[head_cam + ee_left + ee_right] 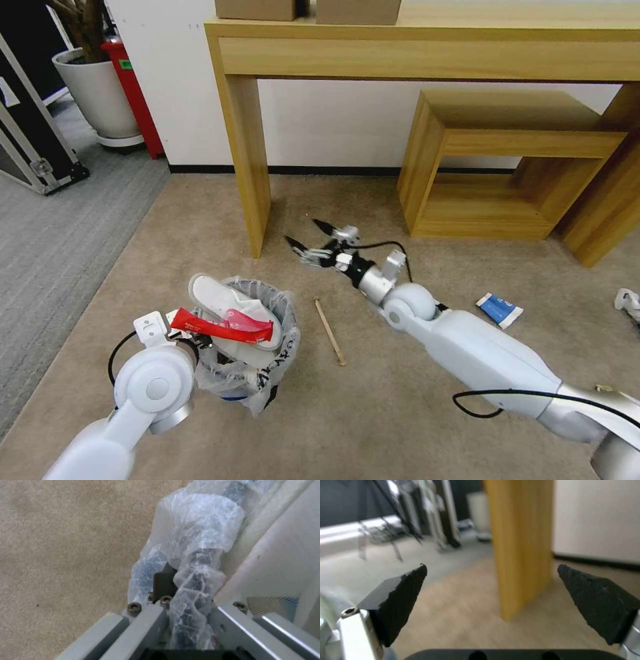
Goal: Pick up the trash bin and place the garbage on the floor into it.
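The trash bin (253, 353) is sitting on the beige floor (373, 413) at the robot's left, its crinkly white bag (200, 555) carrying black print down the side that is too creased to read. A white slipper (230, 310) is leaning out of the rim, and a red wrapper (220, 327) with small white lettering, not legible, is lying across it. The left gripper (186, 620) is clenching the bin's bagged rim between its fingers, with the bag bunching up through the gap.

The right gripper (312, 239) is hanging spread and empty, low over the carpet just beside the leg of the wooden table (250, 167), which is standing close in front of its black fingertips (403, 597). A wooden stick (330, 331) is lying on the carpet between the bin and the right arm. A blue-white packet (500, 310) is resting beyond the arm's far side, its print too small to read, and a white slipper end (628, 301) is showing at the right edge. A wooden stool (513, 167) is tucked under the table, and a white planter (100, 93) and a red object (137, 100) are standing by the wall.
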Tool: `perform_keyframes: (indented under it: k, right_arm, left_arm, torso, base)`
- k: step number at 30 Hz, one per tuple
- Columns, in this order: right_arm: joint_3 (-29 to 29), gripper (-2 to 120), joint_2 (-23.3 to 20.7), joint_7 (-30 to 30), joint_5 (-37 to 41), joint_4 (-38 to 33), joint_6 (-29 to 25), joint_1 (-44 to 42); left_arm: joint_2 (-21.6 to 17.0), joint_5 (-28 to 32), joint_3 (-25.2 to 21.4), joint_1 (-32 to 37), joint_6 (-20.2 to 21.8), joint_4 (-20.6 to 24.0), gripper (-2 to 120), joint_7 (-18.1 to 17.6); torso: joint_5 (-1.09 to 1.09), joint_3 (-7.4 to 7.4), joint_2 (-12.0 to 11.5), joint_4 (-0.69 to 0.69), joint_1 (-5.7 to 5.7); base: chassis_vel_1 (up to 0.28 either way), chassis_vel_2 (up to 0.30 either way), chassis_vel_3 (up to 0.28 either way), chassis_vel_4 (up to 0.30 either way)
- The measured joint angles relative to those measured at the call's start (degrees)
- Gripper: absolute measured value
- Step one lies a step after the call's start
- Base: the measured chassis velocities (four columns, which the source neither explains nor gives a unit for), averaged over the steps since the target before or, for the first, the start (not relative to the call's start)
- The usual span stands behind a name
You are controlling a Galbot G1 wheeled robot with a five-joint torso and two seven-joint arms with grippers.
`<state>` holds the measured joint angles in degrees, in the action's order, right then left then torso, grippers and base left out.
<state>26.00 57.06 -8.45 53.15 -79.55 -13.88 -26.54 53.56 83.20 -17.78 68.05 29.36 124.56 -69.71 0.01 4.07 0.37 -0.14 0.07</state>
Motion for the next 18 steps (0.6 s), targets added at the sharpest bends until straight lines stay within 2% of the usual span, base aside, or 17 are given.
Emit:
perform_keyframes:
  k: [1, 6, 8, 9, 12, 13, 16, 18]
  right_arm:
    - [0.0, 100, 0.0, 0.0, 0.0, 0.0, 0.0, 0.0]
    - [1.9, 100, 1.7, 7.8, -1.9, 5.3, 7.8, 0.3]
    - [2.9, 100, 3.1, 9.2, -1.9, 7.3, 11.3, 1.4]
    - [2.9, 100, 3.1, 9.2, -1.9, 7.3, 11.3, 1.4]
    - [4.4, 100, 4.9, 11.4, -1.1, 8.7, 20.0, 2.6]
    - [4.4, 100, 4.9, 11.4, -1.1, 8.7, 20.0, 2.6]
    - [5.5, 100, 6.6, 14.8, -0.3, 9.2, 27.6, 2.7]
    - [5.6, 100, 7.2, 15.4, -0.5, 9.6, 29.0, 2.6]
  left_arm:
    - [0.0, 0.0, 0.0, 0.0, 0.0, 0.0, 0, 0.0]
    - [-0.7, 1.3, 0.0, -0.9, 0.0, -0.2, 0, -0.3]
    - [-0.8, 1.6, 0.0, -1.0, 0.0, -0.3, 0, -0.4]
    - [-0.8, 1.6, 0.0, -1.0, 0.0, -0.3, 0, -0.4]
    - [-1.1, 1.7, 0.0, -1.0, 0.0, -0.6, 0, -0.5]
    - [-1.1, 1.7, 0.0, -1.0, 0.0, -0.6, 0, -0.5]
    - [-0.8, 1.7, 0.4, -1.0, 0.0, -0.9, 0, -0.5]
    - [-0.6, 1.6, 0.5, -1.1, 0.0, -1.1, 0, -0.5]
  torso:
    - [0.00, 0.00, 0.0, 0.00, 0.00]
    - [0.00, 0.00, 0.0, 0.00, 0.00]
    - [-0.02, 0.00, 0.0, 0.01, 0.00]
    - [-0.02, 0.00, 0.0, 0.01, 0.00]
    - [-0.02, 0.00, 0.0, 0.03, 0.00]
    - [-0.02, 0.00, 0.0, 0.03, 0.00]
    - [-0.01, 0.00, 0.0, 0.01, 0.00]
    - [-0.02, 0.00, 0.0, 0.02, 0.00]
  base:
    - [0.000, 0.000, 0.000, 0.000]
    - [0.000, 0.000, 0.000, 0.000]
    - [0.000, 0.000, 0.000, 0.000]
    - [0.000, 0.000, 0.000, 0.000]
    - [0.000, 0.000, 0.000, 0.000]
    - [0.000, 0.000, 0.000, 0.000]
    - [0.000, 0.000, 0.000, 0.000]
    - [0.000, 0.000, 0.000, 0.000]
